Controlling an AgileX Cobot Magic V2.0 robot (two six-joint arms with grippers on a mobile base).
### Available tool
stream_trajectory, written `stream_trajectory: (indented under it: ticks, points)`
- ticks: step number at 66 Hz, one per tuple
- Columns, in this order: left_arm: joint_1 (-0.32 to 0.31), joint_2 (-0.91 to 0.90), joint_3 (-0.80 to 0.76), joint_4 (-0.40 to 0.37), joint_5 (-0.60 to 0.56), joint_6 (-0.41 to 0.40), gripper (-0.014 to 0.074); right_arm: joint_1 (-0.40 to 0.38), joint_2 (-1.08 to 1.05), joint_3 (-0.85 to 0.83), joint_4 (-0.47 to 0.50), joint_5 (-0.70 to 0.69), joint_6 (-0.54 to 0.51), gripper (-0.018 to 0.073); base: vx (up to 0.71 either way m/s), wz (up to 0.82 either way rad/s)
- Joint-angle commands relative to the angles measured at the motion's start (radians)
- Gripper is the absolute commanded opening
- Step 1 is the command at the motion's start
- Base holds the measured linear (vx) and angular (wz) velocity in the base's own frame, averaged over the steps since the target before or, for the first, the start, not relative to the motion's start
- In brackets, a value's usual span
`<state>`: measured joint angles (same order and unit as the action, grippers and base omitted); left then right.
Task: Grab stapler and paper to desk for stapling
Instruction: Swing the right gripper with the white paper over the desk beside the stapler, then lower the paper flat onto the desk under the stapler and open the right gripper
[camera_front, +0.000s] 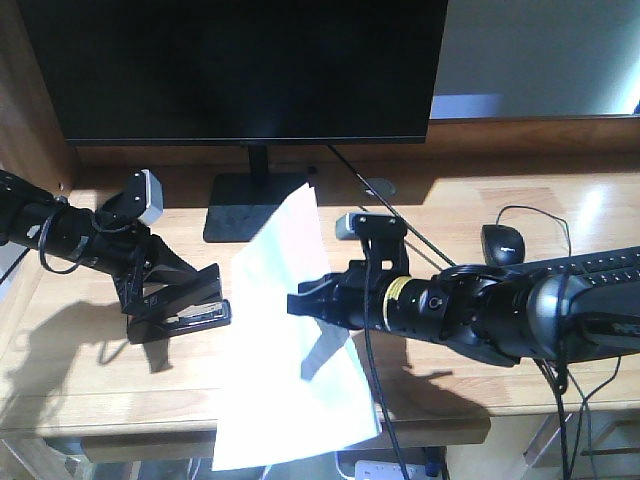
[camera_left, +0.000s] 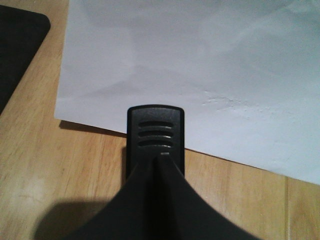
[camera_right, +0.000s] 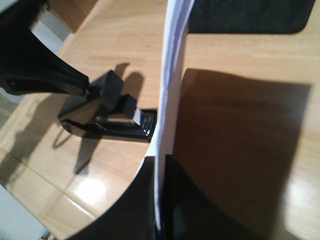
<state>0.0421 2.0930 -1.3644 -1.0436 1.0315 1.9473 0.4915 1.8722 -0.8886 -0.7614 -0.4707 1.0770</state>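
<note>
My left gripper (camera_front: 165, 300) is shut on the black stapler (camera_front: 190, 312), which rests low on the desk (camera_front: 80, 290). In the left wrist view my fingers (camera_left: 145, 180) pinch the stapler (camera_left: 155, 130), whose front end overlaps the near edge of the white paper (camera_left: 200, 65). My right gripper (camera_front: 305, 303) is shut on the paper (camera_front: 290, 350) and holds it tilted on edge above the desk. The right wrist view shows the paper (camera_right: 170, 90) edge-on between my right gripper's (camera_right: 160, 165) jaws. There the stapler's (camera_right: 107, 117) mouth points at the sheet's edge.
A black monitor (camera_front: 240, 70) on its stand base (camera_front: 250, 205) fills the back. A black mouse (camera_front: 503, 243) with its cable lies at the right. A round cable hole (camera_front: 378, 186) is behind the paper. The sheet's lower corner hangs past the desk's front edge.
</note>
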Motion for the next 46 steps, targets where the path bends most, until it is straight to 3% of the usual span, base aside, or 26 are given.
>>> stream_trajectory:
  ticks: [1, 30, 46]
  points:
    - [-0.003, -0.058, -0.024, -0.052, 0.026, -0.007, -0.0006, -0.002, -0.075, -0.025, 0.003, -0.056, -0.007, -0.0001, 0.00, 0.00]
    - [-0.003, -0.058, -0.024, -0.052, 0.026, -0.007, -0.0006, -0.002, -0.016, -0.026, 0.034, -0.125, -0.016, -0.0001, 0.00, 0.00]
    - [-0.003, -0.058, -0.024, -0.052, 0.026, -0.007, -0.0006, -0.002, 0.059, -0.030, 0.180, -0.204, -0.060, -0.0001, 0.00, 0.00]
